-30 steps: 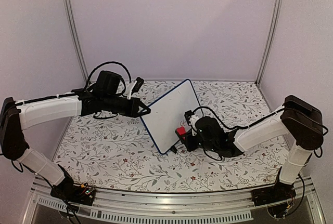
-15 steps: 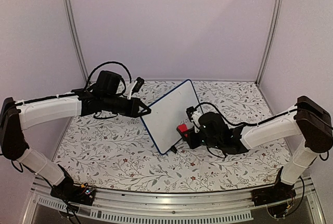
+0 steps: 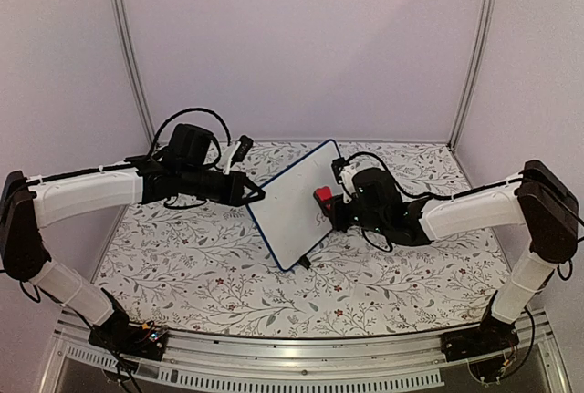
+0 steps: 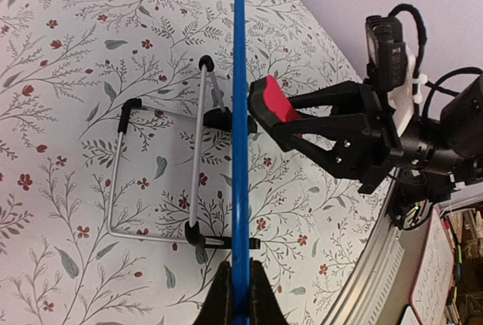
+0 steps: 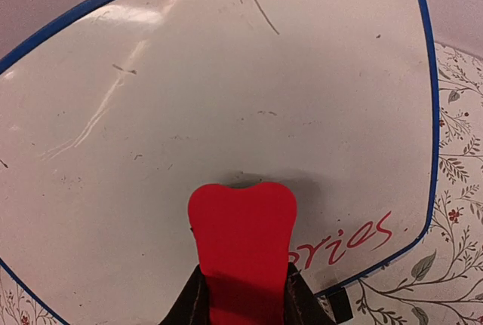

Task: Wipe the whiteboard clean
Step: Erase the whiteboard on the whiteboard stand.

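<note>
Nearest to me is the floral-patterned table, and both my arms reach inward over it from its near edge. My left gripper is clamped on the whiteboard, with one finger on either side of its thin dark-blue rim. My left wrist camera sees that rim edge-on, as a straight blue line running up the picture. From above, the grip lies at the board's left edge. The board stands tilted near the middle of the table, its glossy face turned toward my right arm. My right gripper is closed around a red eraser. The eraser's rounded end points at the board's face and seems to touch it, though I cannot be sure of contact, and a soft shadow rings the tip. Just right of the eraser, near the board's lower right corner in my right wrist view, red handwriting reads something like "ories". Elsewhere the face shows faint dark scuffs and a streak of glare. On the side of the board away from the eraser, a wire stand with black-capped ends lies across the table. It meets two small black clips at the rim. Farthest off are the pale back walls and their metal corner posts.
</note>
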You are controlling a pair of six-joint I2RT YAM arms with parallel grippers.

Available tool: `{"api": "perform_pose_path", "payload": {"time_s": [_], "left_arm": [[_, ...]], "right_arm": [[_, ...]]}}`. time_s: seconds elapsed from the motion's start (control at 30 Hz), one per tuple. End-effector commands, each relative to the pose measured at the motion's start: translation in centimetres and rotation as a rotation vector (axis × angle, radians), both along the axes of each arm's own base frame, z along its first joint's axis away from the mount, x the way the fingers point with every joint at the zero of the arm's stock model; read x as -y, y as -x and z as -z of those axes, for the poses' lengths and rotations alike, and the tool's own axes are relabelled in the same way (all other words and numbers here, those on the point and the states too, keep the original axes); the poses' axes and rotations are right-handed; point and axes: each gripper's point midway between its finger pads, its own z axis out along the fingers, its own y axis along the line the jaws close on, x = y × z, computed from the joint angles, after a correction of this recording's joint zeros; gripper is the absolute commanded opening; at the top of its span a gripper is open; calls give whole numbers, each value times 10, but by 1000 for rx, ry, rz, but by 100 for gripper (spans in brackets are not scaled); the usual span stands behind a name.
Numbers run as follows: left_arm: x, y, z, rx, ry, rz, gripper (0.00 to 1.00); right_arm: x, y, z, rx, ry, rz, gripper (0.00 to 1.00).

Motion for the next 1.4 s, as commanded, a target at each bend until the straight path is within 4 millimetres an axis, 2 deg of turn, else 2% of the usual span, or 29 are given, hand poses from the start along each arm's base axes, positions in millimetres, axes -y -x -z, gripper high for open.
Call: {"api": "perform_pose_path", "payload": {"time_s": [0.0,0.27,0.67,1.0,1.1,1.2,1.37], "left_arm": [[7,5,-22,48,53,39,0],[8,5,-22,47,53,41,0],[8,5,-22,44,56,43,0],[8,6,-22,43,56,45,0],[8,6,-22,44,56,45,0],[8,6,-21,43,55,45,0],[8,6,-21,41,55,46,0]], "right_arm": [[-6,6,17,-29,5,-50,22],[0,19,42,-87,2,-64,22],[11,38,91,-208,26,-67,22],[20,52,107,-254,26,-69,21],[18,53,102,-247,19,-76,21],[15,50,81,-209,-5,-79,22],[10,35,27,-101,-49,-60,22]]}}
